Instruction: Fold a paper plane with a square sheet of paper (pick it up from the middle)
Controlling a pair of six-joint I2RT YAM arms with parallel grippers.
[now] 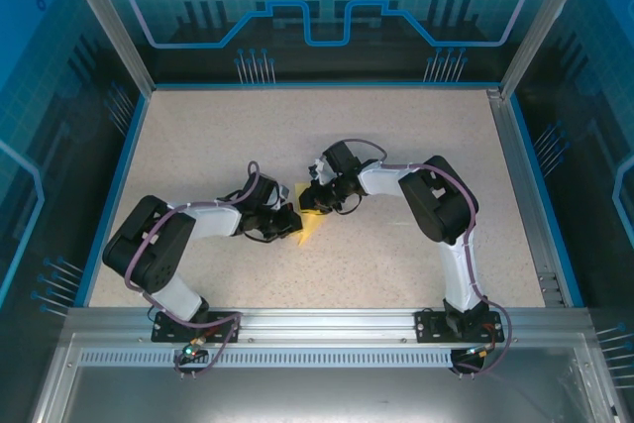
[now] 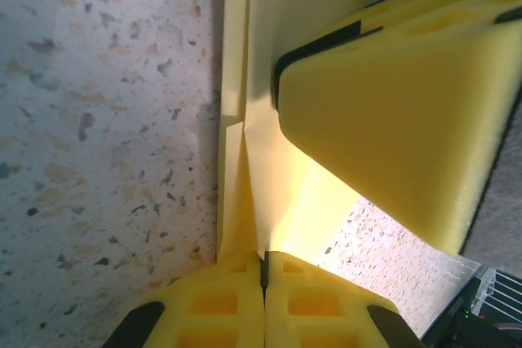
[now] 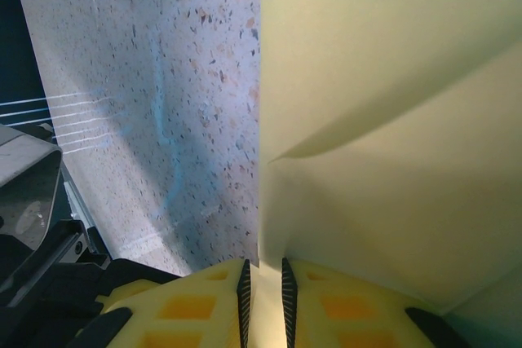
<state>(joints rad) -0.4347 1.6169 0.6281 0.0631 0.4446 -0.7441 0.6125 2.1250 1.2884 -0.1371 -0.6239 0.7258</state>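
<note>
Sitting near the middle of the speckled beige table (image 1: 198, 146), the thin, pale yellow, partly folded square sheet of paper (image 1: 310, 227) is pinched from one side, the left gripper (image 2: 263, 270) clamped tight on a crease, the right gripper (image 3: 263, 273) part open around a flat edge.

Square sheet of paper (image 3: 391, 79) looks thin, matt, smooth (creased tho), table (image 2: 98, 120) is speckled stone-look, gripper fingers (image 2: 220, 307) matt yellow plastic.
</note>
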